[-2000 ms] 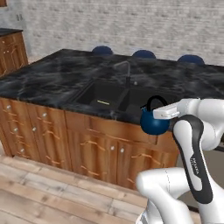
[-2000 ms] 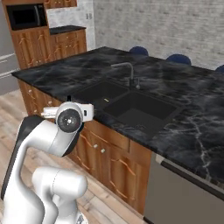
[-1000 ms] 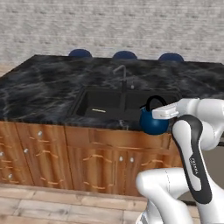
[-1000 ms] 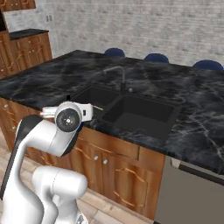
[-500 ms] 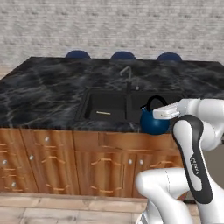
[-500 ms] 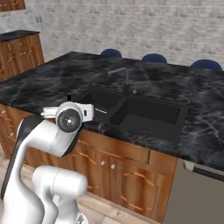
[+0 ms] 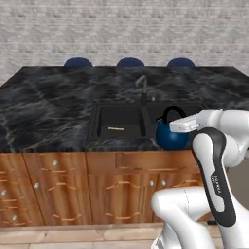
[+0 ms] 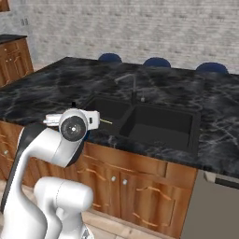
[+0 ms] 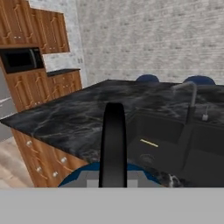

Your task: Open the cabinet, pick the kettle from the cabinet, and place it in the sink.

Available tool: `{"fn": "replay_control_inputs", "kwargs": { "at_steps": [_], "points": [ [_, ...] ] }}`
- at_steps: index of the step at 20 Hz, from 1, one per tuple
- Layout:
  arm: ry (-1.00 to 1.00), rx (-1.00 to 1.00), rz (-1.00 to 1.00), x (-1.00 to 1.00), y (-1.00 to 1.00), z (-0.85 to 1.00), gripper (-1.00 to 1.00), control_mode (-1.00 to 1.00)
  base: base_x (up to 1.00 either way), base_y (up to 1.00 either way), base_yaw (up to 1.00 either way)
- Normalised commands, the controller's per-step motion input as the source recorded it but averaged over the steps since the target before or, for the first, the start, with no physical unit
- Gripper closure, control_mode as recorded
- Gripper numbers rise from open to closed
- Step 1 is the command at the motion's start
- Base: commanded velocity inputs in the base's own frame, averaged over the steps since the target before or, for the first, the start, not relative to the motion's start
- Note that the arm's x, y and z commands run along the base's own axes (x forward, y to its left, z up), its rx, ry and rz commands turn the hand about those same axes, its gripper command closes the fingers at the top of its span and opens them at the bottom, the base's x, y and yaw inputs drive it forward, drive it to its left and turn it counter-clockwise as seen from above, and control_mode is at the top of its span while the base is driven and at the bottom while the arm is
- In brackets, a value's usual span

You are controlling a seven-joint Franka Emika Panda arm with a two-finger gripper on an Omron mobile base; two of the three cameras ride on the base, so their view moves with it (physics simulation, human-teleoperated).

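My gripper (image 7: 176, 123) is shut on the black loop handle of the dark-blue kettle (image 7: 170, 137), which hangs in the air in front of the island counter's front edge, on the near side of the sink (image 7: 96, 127). In the hand view the kettle's handle (image 9: 113, 144) rises straight between my gripper's (image 9: 113, 178) jaws, with its blue body at the bottom. The sink (image 9: 154, 133) is a dark double basin with a slim faucet (image 9: 190, 99), and lies ahead and slightly right. From the right base view the sink (image 8: 162, 125) is beyond my arm. The cabinet is out of view.
The black marble counter (image 7: 44, 114) tops wooden base cabinets with drawers (image 7: 58, 189). Blue stools (image 7: 129, 62) stand behind the island. A grey appliance front (image 8: 211, 205) is at the right. Wooden wall cupboards (image 9: 48, 30) and a microwave (image 9: 19, 59) are at the far left.
The whole picture has shifted because the base drove: the island and sink now face me more squarely. The kettle stays in my shut gripper, unchanged relative to the arm.
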Motion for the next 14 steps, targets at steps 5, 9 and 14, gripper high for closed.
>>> {"fn": "replay_control_inputs", "kwargs": {
  "at_steps": [5,9,14],
  "points": [
    [0.00,0.00,0.00,0.00,0.00,0.00,1.00,1.00,0.37,0.40,-0.20],
    [0.00,0.00,0.00,0.00,0.00,0.00,1.00,1.00,0.36,0.44,-0.14],
    [0.00,0.00,0.00,0.00,0.00,0.00,1.00,1.00,0.35,0.48,-0.08]
  ]
}}
